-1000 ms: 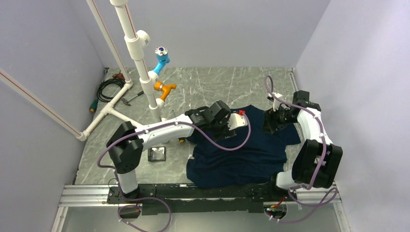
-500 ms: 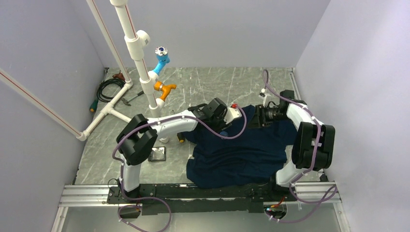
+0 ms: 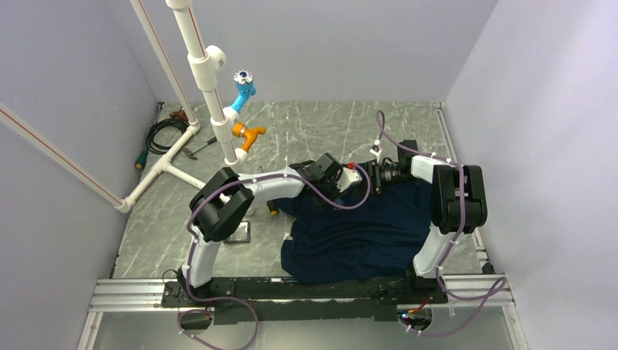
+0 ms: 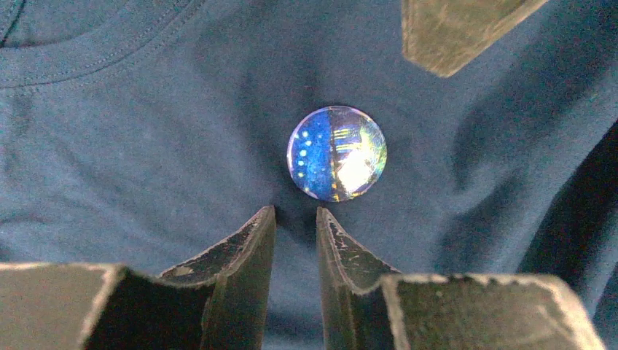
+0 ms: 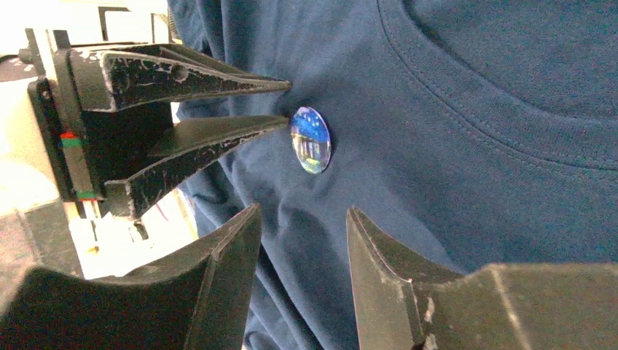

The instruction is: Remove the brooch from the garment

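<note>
From the left wrist I see the brooch [image 4: 337, 153] pinned on the garment [image 4: 131, 146] below the collar seam, just beyond the tips of my left tool [image 4: 295, 211] and a little off to one side of them. That tool's jaws stand a narrow gap apart, with only cloth showing between. My right tool [image 5: 302, 209] comes at the same spot from the opposite side, its jaws spread wider and gripping nothing, the brooch near but clear of its tips. The garment lies on the bench [image 3: 306, 131].

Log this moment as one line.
brooch: on garment | left gripper: narrow gap, tips beside brooch | right gripper: open, nearby
</note>
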`<state>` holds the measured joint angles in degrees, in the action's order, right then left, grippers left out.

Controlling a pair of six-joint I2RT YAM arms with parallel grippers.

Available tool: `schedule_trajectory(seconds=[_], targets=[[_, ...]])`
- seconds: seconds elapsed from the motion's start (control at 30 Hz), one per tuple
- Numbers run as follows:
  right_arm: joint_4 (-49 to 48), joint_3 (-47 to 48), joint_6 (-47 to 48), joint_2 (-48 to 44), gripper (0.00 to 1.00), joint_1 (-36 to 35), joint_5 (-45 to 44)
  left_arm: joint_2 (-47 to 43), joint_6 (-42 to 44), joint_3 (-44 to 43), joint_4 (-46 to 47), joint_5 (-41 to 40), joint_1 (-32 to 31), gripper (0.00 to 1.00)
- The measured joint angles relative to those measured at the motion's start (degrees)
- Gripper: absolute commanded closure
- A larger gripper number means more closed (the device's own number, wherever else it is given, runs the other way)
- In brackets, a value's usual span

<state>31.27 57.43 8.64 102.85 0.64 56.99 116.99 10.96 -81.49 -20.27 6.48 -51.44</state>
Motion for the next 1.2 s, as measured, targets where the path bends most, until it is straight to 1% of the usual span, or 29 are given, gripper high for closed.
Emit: schedule_trajectory(seconds=[0.3, 0.57, 0.87, 1.1, 1.2], targets=[[-5.4, -1.9, -5.8, 4.0, 0.51, -1.5, 2.1, 0.5, -1.6, -0.3, 0.3, 0.5, 0.1, 0.67], [-8.1, -1.9, -9.2, 6.6, 0.51, -3.8, 3.2, 1.4, -1.7, -1.3, 0.5, 1.2, 0.2, 0.67], [-9.6, -1.8, -11.5, 9.0, 0.52, -4.4, 5.9, 2.1, -1.8, -2.2, 1.0, 1.6, 0.2, 0.66], [-10.9, -2.0, -13.0, 9.0, 0.53, -4.6, 9.6, 3.0, -2.2, -3.3, 1.2, 2.3, 0.2, 0.63], [-11.1, -2.1, -13.2, 9.0, 0.55, -4.6, 9.9, 3.0, -2.3, -3.3, 1.3, 2.8, 0.2, 0.6]])
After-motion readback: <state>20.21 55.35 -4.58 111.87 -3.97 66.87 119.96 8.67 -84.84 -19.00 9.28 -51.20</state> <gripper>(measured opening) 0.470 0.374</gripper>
